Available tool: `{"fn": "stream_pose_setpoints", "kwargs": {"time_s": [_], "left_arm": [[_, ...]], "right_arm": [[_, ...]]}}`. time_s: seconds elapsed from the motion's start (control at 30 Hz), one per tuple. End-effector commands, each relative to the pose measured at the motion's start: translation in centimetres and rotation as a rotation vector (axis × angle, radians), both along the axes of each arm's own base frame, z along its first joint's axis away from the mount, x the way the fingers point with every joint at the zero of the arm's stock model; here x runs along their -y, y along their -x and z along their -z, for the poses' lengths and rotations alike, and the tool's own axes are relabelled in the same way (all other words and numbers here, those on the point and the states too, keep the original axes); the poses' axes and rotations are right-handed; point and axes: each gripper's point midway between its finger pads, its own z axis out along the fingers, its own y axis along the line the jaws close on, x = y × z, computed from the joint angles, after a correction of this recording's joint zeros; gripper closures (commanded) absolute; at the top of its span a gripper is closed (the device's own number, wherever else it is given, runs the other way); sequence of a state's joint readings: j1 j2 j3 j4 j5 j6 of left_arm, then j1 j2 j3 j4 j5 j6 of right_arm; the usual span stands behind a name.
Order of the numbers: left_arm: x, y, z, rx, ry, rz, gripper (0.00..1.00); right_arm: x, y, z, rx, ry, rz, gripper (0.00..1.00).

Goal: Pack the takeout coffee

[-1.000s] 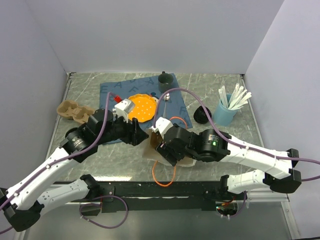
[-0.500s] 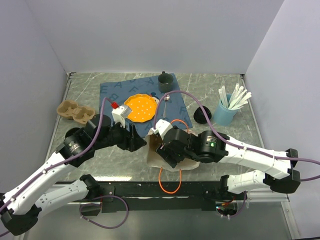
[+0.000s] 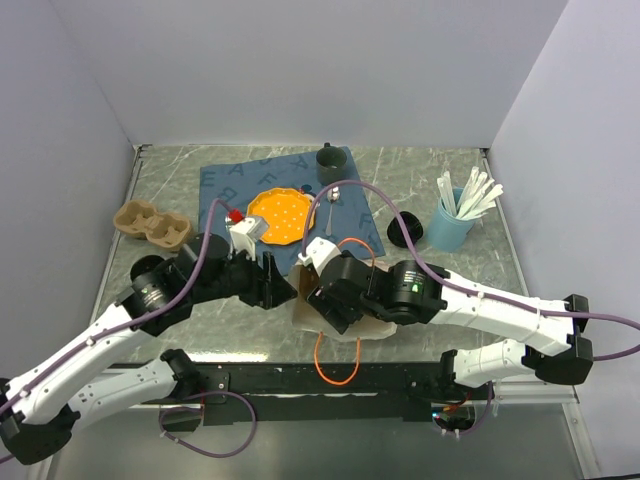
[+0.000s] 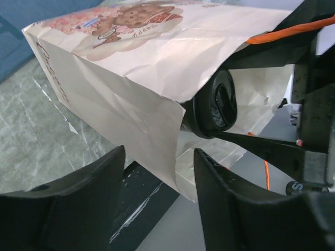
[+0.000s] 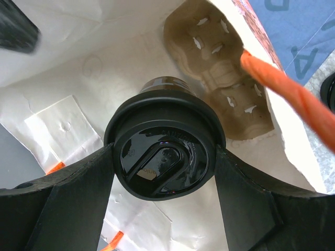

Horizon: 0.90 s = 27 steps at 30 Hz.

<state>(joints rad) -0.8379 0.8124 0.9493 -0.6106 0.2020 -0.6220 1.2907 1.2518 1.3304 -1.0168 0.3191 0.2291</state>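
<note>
Left wrist shifted slightly nearer.
Top: left gripper (image 3: 276, 289) at bag's left edge, right gripper (image 3: 322, 300) at its mouth.
Left wrist: jaws wide, empty, bag lip just ahead.
Right wrist: fingers clamp coffee cup (image 5: 163, 154) at lid, inside bag mouth; cup carrier (image 5: 222, 68) deeper, far-right of cup.

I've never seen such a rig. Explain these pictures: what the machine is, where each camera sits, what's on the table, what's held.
Two robot arms are bolted to a table, each ending in a two-finger gripper. The wide picture looks down from above; the other two come from cameras on the wrists. On the table: a blue mat, an orange plate, a blue cup of stirrers, a cardboard carrier. The right gripper holds a lidded coffee cup inside the paper bag, near a second carrier. The left gripper is open at the bag's mouth.
</note>
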Motion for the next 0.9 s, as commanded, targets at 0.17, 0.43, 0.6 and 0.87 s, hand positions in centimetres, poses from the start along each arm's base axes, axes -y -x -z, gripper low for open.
{"fn": "stream_pose_setpoints", "kwargs": {"time_s": [0.17,0.43,0.6,0.87], "left_arm": [[0.5,-1.4,-2.7,0.074,0.041,-0.070,0.63],[1.7,-0.2,-1.9,0.074,0.058,0.042,0.99],[2.1,0.5,-1.9,0.101,0.080,0.102,0.99],[2.3,0.8,-1.5,0.139,0.082,0.147,0.99]], "right_arm": [[-0.9,-0.8,-2.4,0.027,-0.089,0.052,0.59],[0.2,-0.5,-1.8,0.075,-0.030,-0.085,0.57],[1.9,-1.1,-1.6,0.147,0.039,-0.137,0.58],[3.1,-1.9,-1.4,0.235,0.135,-0.224,0.59]]}}
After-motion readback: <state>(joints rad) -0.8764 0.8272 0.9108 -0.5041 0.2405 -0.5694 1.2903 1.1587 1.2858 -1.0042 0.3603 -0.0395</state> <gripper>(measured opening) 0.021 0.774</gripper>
